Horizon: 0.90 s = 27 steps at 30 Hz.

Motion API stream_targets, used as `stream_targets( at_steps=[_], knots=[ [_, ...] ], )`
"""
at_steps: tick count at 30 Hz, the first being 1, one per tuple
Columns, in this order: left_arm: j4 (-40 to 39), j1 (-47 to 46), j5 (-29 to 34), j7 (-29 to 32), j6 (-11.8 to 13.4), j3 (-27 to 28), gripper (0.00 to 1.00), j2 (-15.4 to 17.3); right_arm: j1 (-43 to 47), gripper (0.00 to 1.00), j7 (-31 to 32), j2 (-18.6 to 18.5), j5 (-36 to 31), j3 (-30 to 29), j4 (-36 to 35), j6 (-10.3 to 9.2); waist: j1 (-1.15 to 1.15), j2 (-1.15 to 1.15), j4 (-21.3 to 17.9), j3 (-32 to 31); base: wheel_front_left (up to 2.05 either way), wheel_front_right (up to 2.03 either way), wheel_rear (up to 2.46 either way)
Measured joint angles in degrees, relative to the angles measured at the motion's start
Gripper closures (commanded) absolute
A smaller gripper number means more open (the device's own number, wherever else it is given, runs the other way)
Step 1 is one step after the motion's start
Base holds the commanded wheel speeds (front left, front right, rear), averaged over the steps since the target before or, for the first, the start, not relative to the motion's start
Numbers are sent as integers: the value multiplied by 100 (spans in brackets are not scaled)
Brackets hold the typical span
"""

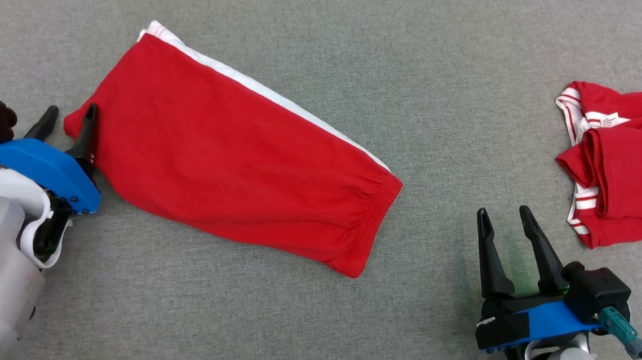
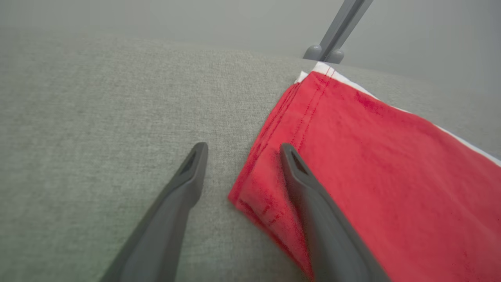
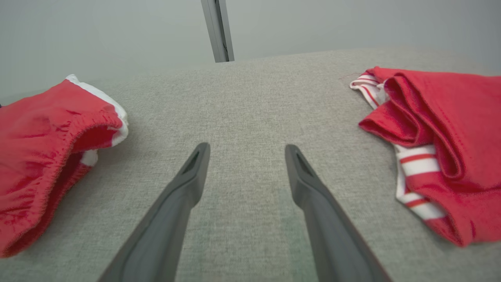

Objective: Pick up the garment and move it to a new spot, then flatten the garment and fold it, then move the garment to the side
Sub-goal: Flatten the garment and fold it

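Nothing here can be read: no word, brand, number or sign. The only label is a small white tag [image 1: 604, 118] sewn in at the striped neck of the crumpled red top [image 1: 632, 168], which lies at the right side of the grey surface [image 1: 289, 313]. The tag is too small and blurred to read.

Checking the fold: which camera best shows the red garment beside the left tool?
The head view: the red garment lies whole and flat, white stripe along its far edge. The left wrist view shows its hem close up by the left tool. The right wrist view shows its elastic waistband.
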Motion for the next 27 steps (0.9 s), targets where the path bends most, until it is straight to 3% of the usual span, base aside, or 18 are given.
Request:
stream_targets(
  at_steps=[10,11,13,27],
  knots=[
    [-316,-146,-856,457,0,-870,0,149,-129,0,0,0,90,91,-11,0,0,0,50,121,0,0,0],
    [-316,-148,-869,457,0,-958,7,177,-142,0,-1,-1,99,105,-8,0,0,0,61,120,0,0,0],
    [-316,-163,-979,437,0,-1085,100,198,-177,0,0,0,99,121,3,0,0,0,80,114,0,0,0],
    [-203,534,-1666,-756,0,-1489,100,-181,36,0,-1,0,37,-21,323,0,-1,0,510,-721,0,0,0]
  ],
)
